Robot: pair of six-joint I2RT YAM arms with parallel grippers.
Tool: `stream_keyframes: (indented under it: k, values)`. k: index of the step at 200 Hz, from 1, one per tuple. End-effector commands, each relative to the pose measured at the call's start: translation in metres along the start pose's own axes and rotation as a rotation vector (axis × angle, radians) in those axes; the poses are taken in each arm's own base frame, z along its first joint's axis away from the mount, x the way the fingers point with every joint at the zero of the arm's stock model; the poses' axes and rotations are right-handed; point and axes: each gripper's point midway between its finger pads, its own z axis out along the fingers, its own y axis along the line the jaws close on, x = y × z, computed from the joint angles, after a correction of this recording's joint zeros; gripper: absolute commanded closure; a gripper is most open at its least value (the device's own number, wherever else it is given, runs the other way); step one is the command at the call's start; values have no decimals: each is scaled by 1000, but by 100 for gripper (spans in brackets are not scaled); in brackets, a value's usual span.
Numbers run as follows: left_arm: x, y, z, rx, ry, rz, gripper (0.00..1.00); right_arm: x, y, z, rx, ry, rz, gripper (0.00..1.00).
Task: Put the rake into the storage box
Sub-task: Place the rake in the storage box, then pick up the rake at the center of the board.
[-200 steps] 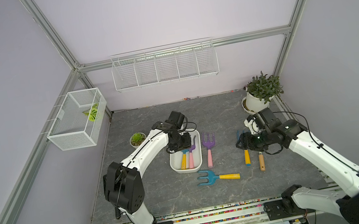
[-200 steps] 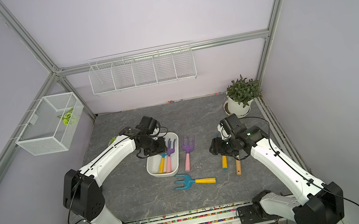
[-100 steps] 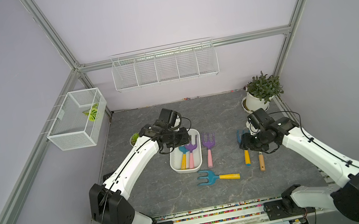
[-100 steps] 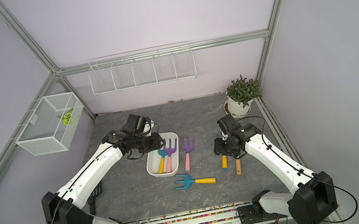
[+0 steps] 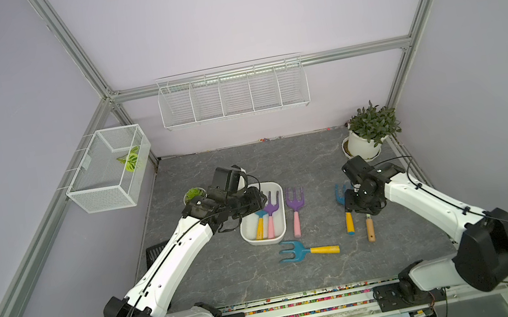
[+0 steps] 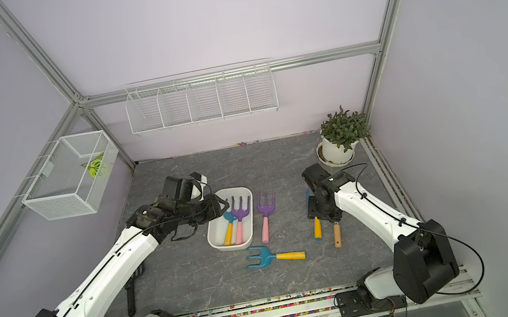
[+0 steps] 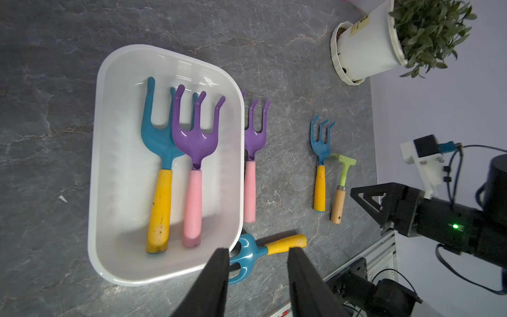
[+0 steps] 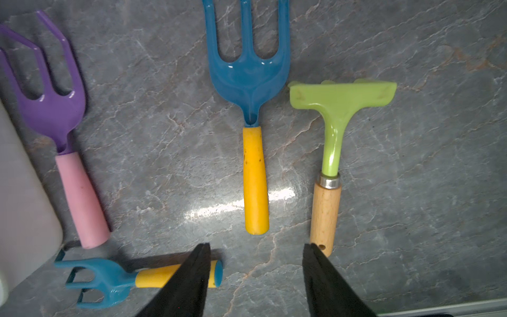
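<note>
Top views show veined grey tabletop [image 5: 298, 158], lilac walls [image 5: 237, 10].

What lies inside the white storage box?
The storage box holds a blue rake and a purple rake side by side; the purple head covers part of the blue tines.

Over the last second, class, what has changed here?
The left arm drew back, its wrist pulling back from the shallow white plastic tub, jaws open and empty. The right arm clearly shifted too. Nothing was gripped or released; the tub's two plastic rakes and the loose coloured hand tools stayed put.
</note>
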Motion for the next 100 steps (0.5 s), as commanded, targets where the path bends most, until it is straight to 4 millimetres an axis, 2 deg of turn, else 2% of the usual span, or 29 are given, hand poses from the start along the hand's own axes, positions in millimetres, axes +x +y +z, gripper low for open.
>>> stream_keyframes:
  k: [1, 56, 100]
  values:
    - [-12, -5, -12, 57, -90, -37, 58, 0, -5, 19, 42, 21, 15, 43]
    - [-4, 3, -24, 112, -109, -91, 52, 7, -9, 60, 106, 114, -4, 43]
    - [1, 6, -26, 116, -94, -97, 51, 9, -5, 82, 119, 168, -13, 42]
